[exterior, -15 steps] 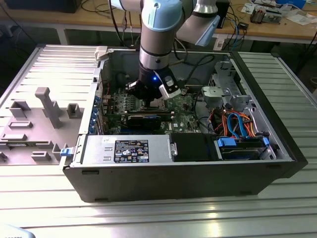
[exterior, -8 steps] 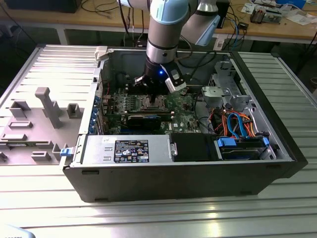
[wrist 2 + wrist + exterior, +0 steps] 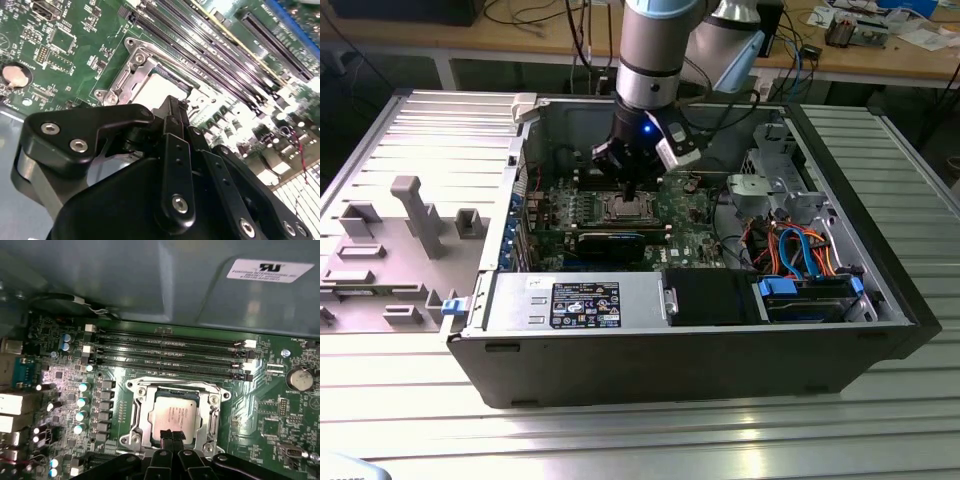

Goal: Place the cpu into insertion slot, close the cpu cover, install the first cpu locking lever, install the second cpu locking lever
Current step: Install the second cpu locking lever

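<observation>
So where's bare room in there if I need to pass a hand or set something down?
Free: the ribbed table outside the case, beyond the grey fixtures, and the flat power supply top. Crowded: around the cpu, where the gripper sits, with memory slots alongside, and the cable bundle.

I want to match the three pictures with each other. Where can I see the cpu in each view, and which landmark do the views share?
Exterior view: the cpu sits mid-motherboard inside the open case, just below the gripper.
First wrist view: the silver square lies in the socket, framed by the cpu cover, fingertips at its edge.
Second wrist view: a pale patch just beyond the fingertips.
Shared landmark: the long memory slots beside the socket.
</observation>
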Robot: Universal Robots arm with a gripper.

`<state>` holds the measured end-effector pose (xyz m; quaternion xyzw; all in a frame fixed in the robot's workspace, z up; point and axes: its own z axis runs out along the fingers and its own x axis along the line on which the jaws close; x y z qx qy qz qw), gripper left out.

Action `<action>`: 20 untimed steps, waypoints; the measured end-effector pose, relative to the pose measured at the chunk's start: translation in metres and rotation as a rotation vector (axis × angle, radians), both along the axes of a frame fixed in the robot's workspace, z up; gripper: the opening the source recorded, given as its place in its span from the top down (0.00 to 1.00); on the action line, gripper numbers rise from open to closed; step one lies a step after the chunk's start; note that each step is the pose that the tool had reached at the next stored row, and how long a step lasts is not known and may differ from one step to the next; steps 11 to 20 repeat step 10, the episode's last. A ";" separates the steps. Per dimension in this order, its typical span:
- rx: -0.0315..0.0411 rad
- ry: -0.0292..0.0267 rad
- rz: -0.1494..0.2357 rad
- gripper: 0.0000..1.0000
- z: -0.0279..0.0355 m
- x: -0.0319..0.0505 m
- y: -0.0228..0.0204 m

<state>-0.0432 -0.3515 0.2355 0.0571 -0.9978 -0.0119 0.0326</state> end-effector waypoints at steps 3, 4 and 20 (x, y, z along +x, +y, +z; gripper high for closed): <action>-0.0029 0.0001 0.000 0.89 0.0095 0.0000 0.0000; -0.0029 0.0000 0.000 0.89 0.0117 0.0000 0.0000; -0.0029 0.0000 0.000 0.89 0.0123 0.0000 0.0000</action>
